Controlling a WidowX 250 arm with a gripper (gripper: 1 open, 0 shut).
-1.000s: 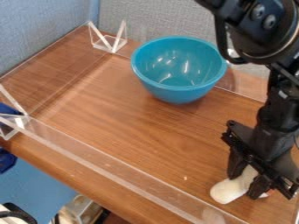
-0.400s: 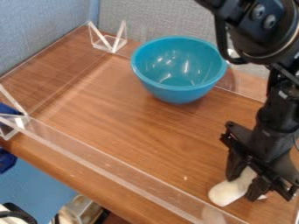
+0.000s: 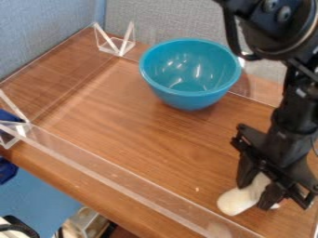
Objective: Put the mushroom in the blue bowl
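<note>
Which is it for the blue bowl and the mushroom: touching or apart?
Apart: the camera view shows bare wood between bowl and mushroom.

Black robot arm (image 3: pixel 288 91), rounded glossy segments, pale circular joint marks

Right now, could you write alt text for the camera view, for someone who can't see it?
A black robot gripper is closed around a small white-stemmed mushroom near the front of a wooden table. A glossy teal-blue bowl sits farther back, with a white wire-like stand behind it to the left.
</note>
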